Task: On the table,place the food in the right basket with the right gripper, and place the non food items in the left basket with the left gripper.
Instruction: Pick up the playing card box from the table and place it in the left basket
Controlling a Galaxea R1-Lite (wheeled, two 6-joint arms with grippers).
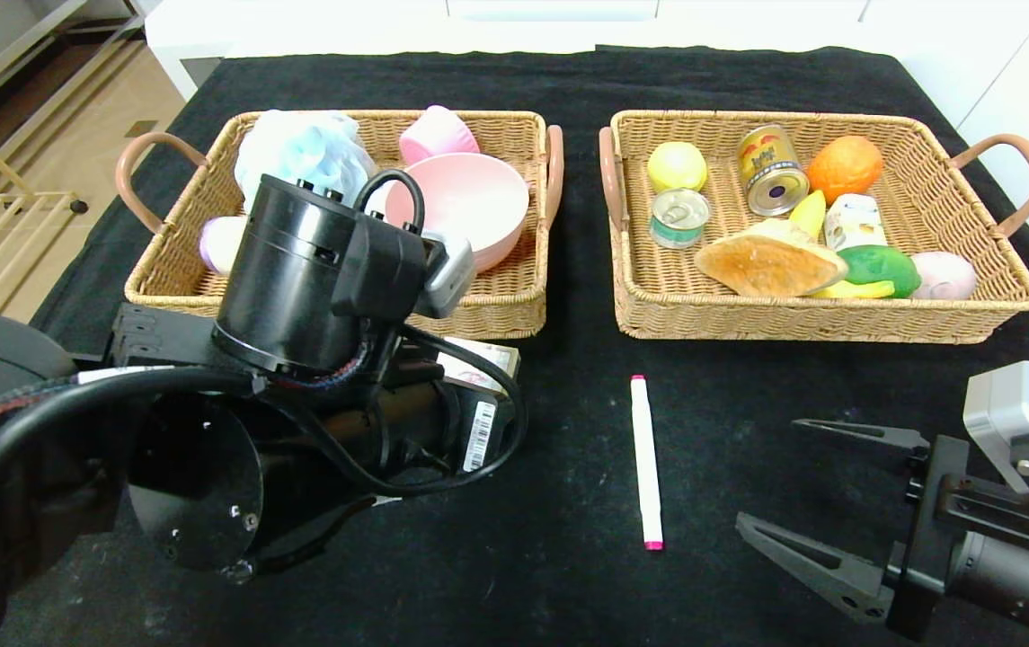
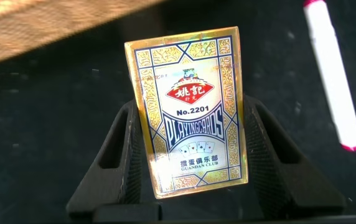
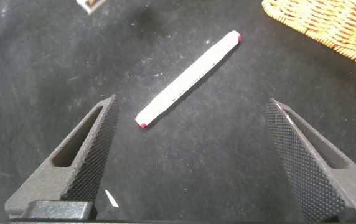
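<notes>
Two baskets sit side by side behind both grippers. The left gripper [image 2: 190, 149], just before the left basket [image 1: 496, 310], apparently clasps a card box [image 2: 189, 109]. A marker [image 1: 645, 460] lies between it and the right gripper [image 1: 793, 481].

Left arm [image 1: 316, 279] hides most of card box [image 1: 478, 395]

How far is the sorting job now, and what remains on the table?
All the food already lies in the right basket; bowl, cups and sponge are in the left basket. The left gripper has its fingers on either side of the card box. Only the marker remains. The right gripper waits open.
</notes>
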